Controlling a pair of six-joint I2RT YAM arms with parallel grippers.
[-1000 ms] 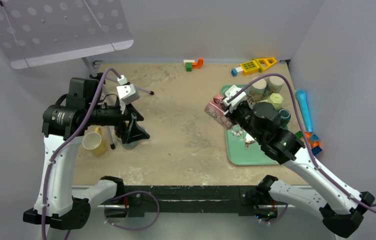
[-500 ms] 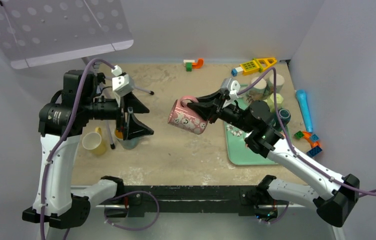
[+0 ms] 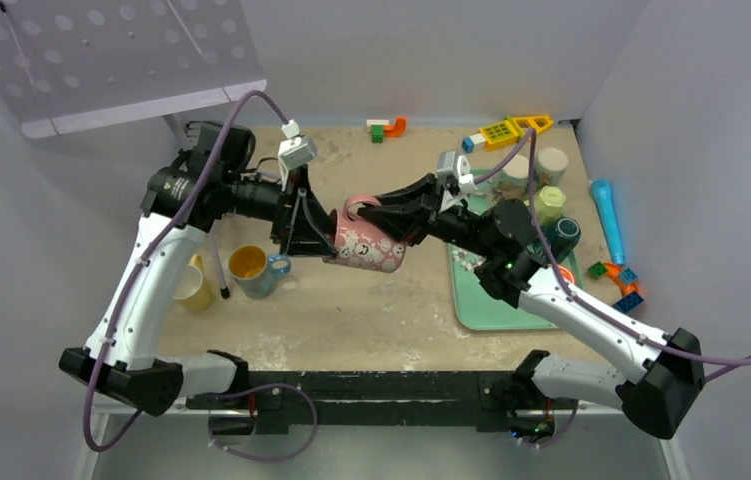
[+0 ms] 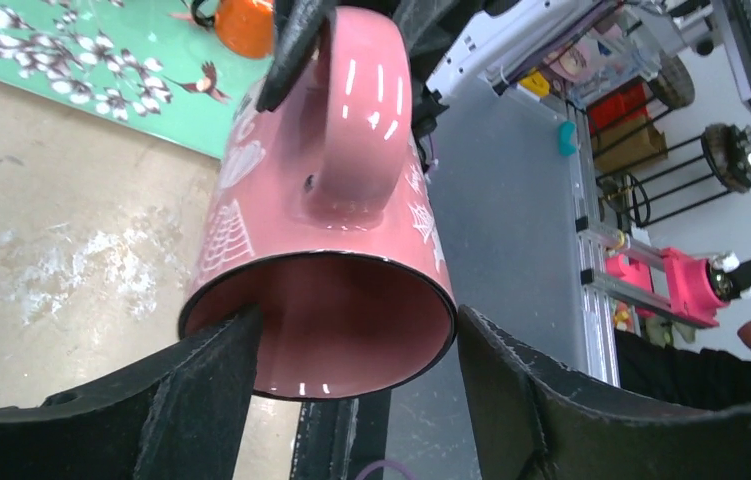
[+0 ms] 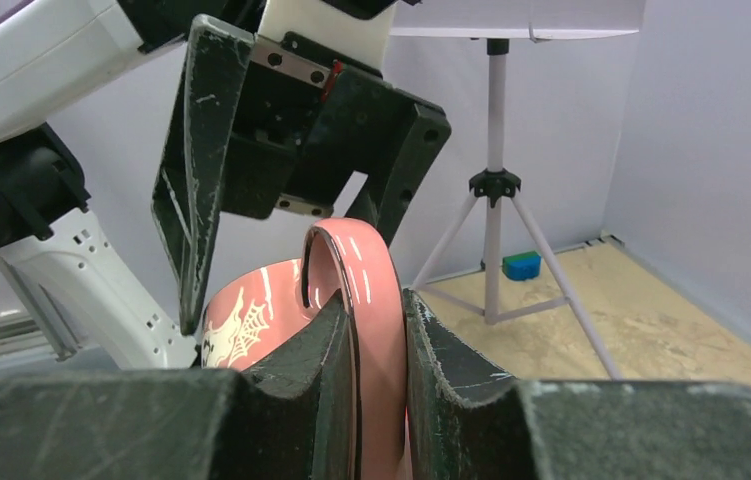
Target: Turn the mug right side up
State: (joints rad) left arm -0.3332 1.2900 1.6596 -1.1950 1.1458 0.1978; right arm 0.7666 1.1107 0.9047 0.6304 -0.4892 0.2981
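The pink mug (image 3: 366,245) with white spider-web prints hangs in the air over the middle of the table, tilted, with its mouth towards the left arm. My right gripper (image 3: 376,212) is shut on its handle (image 5: 371,290), one finger on each side. My left gripper (image 3: 316,235) is open at the mug's mouth (image 4: 321,330). One finger (image 4: 221,370) sits at the rim's left edge, seemingly just inside. The other finger (image 4: 511,380) stands outside the rim with a small gap. The mug's base is hidden behind the right gripper's fingers.
A teal flowered tray (image 3: 481,300) lies at the right with cups at its far end. A blue mug with an orange inside (image 3: 251,268) and a yellow cup (image 3: 186,285) stand at the left. Toys lie along the back wall (image 3: 506,130) and the right edge (image 3: 606,215).
My right arm has carried the pink mug left from over the tray to mid-table. My left arm has swung right from the cups to the mug's mouth, uncovering the blue mug.
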